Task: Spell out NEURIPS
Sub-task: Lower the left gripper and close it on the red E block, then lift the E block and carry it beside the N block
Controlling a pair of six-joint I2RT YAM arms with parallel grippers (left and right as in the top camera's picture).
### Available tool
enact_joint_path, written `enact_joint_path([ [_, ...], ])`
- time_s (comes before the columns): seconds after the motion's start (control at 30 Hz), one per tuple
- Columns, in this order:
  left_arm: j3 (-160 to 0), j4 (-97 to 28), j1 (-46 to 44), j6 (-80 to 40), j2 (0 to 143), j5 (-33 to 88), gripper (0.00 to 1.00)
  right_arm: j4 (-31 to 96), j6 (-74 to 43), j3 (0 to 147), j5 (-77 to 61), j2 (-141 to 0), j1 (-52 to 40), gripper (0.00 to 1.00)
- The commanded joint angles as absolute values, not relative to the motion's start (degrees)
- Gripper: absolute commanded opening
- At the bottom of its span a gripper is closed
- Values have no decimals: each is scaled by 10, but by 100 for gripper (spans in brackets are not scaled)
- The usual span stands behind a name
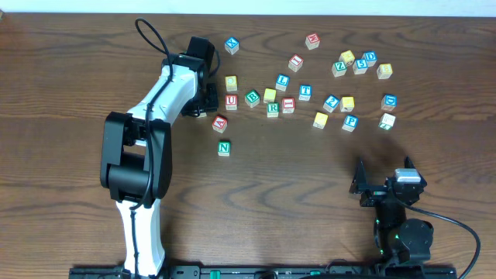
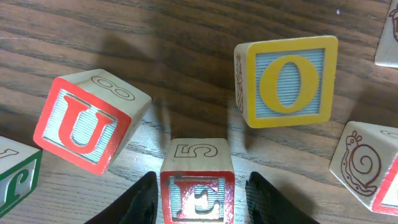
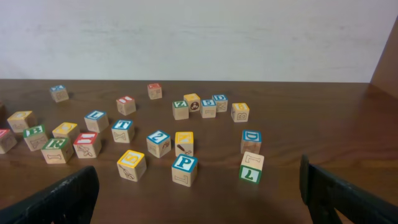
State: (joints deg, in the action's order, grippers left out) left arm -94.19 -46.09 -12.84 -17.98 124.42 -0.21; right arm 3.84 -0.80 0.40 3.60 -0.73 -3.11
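two grippers, one n cube (image 1: pixel 224 148) apart on the counter (image 1: pixel 310 201)
only the left wrist view shows the e cube (image 2: pixel 198 198) inside the narrow left gripper (image 2: pixel 200 205), grip unclear; right gripper (image 3: pixel 199 186) wide.

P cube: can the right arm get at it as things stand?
Probably yes: the right gripper stands open facing the P cube, with bare table between them and room beside it.
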Motion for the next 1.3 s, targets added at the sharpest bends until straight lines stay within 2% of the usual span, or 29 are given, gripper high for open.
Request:
enact_joint_path([
  [0.0, -939, -464, -126, -174, 1244, -11, 45, 41, -3, 3, 35, -5, -27, 99],
  [0.8, -928, -448, -126, -174, 1244, -11, 44, 41, -3, 3, 35, -5, -27, 99],
  [1.27, -928, -448, -126, -174, 1244, -11, 33, 41, -3, 3, 35, -5, -27, 99],
])
